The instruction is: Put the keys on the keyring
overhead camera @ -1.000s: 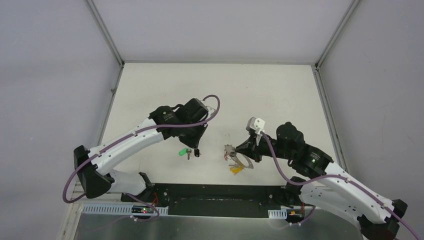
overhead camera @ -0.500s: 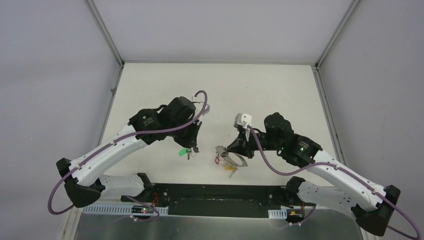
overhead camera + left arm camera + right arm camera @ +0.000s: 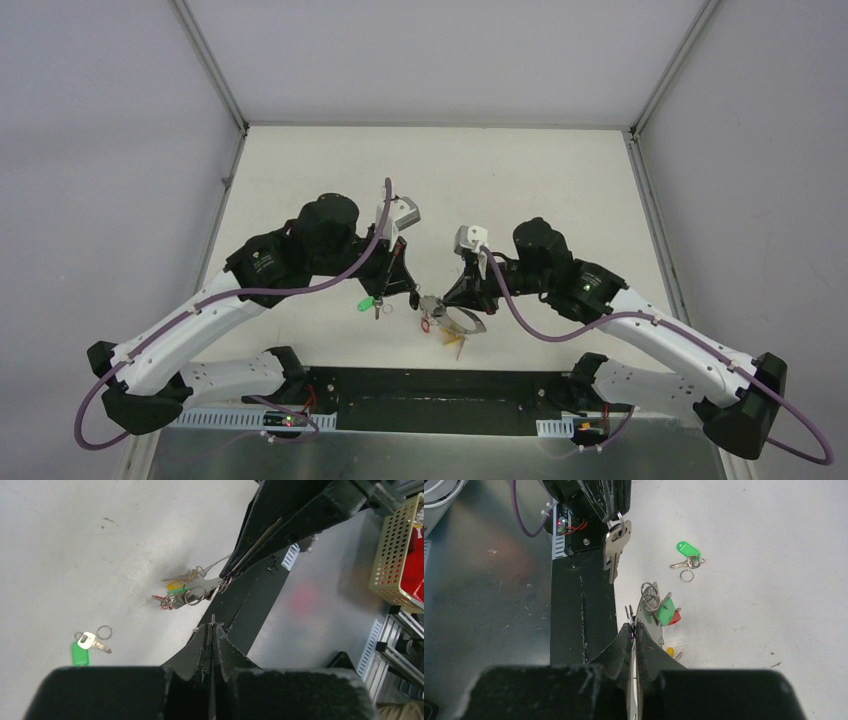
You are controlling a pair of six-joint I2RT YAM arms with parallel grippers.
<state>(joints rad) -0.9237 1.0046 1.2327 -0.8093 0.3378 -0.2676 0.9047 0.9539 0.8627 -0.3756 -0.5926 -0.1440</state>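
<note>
As left end effector (image 3: 615, 511) pinches it, silver key (image 3: 612, 547) hangs blade-down

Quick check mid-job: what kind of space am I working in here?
Most likely a lab robot cell, not a home: a white table boxed in by plain wall panels on metal framing, with slotted cable ducting along the near edge.

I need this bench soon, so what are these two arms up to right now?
They are putting keys on a keyring. The right gripper is clamped on the big keyring, which already carries several keys. The left gripper pinches a silver key by its small ring, close to the keyring but not yet on it. A green-tagged key lies untouched on the table.
</note>
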